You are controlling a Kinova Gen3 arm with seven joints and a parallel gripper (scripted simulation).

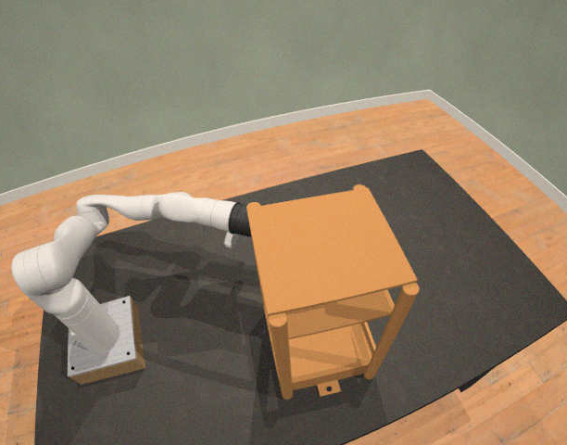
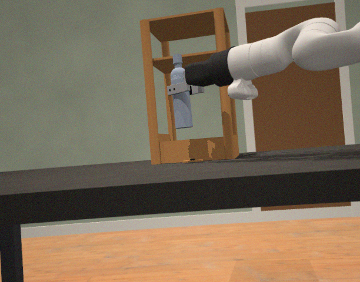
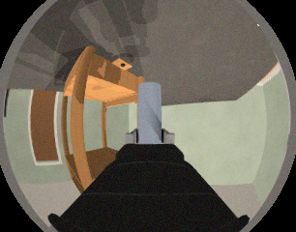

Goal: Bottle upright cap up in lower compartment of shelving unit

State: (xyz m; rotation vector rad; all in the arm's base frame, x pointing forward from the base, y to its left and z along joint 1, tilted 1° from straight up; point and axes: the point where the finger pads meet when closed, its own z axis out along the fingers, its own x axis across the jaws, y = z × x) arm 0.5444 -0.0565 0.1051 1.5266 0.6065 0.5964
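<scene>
While clamped in the hand (image 2: 180, 89), bottle (image 2: 182, 106) upright, seemingly clear of lower compartment floor (image 2: 192, 140).

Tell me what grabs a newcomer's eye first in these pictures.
The pale blue bottle hangs in mid-air, cap up, clamped in the gripper beside the orange shelving unit, its base clear of the floor. Behind it, the white arm reaches in horizontally from the right of the exterior view.
</scene>
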